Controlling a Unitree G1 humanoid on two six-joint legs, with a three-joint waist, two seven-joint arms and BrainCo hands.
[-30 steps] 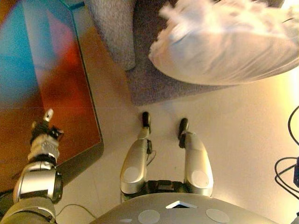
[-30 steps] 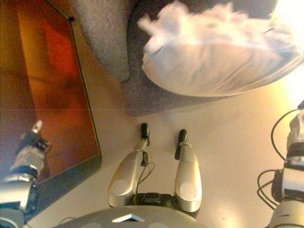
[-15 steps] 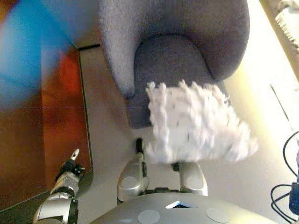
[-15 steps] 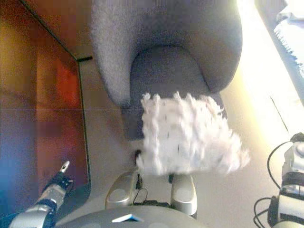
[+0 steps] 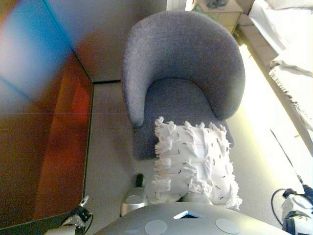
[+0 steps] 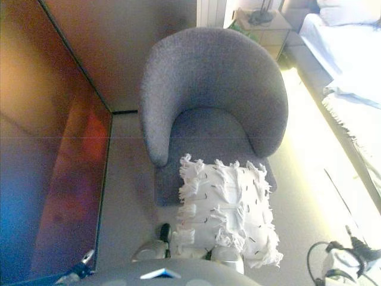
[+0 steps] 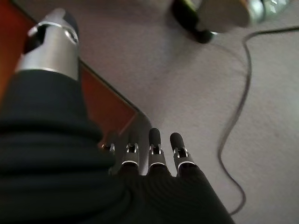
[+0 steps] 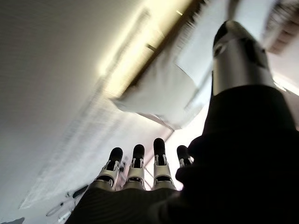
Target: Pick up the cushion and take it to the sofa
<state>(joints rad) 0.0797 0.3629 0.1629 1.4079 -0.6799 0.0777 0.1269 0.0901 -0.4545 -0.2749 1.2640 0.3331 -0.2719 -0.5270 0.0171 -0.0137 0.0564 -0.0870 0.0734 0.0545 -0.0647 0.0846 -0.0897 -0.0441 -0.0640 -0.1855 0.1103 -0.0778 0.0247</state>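
The white fringed cushion (image 5: 193, 164) lies flat in front of the grey armchair (image 5: 183, 58), its far edge against the front of the seat. Neither hand touches it. My left hand (image 5: 79, 214) hangs low at the lower left, beside the edge of a red-brown panel. In the left wrist view its fingers (image 7: 155, 149) are straight and hold nothing above the floor. My right hand is low at the lower right. The right wrist view shows its fingers (image 8: 135, 168) straight and empty.
A glossy red-brown panel (image 5: 44, 147) runs along the left side. A bed with white bedding (image 6: 351, 65) stands at the right, and a small bedside table (image 6: 262, 24) behind the armchair. Pale floor (image 5: 110, 147) lies between the panel and the chair.
The cushion has dropped from high up near the camera to the front of the armchair. The view has shifted to take in the whole chair. Both hands have sunk to the lower edges.
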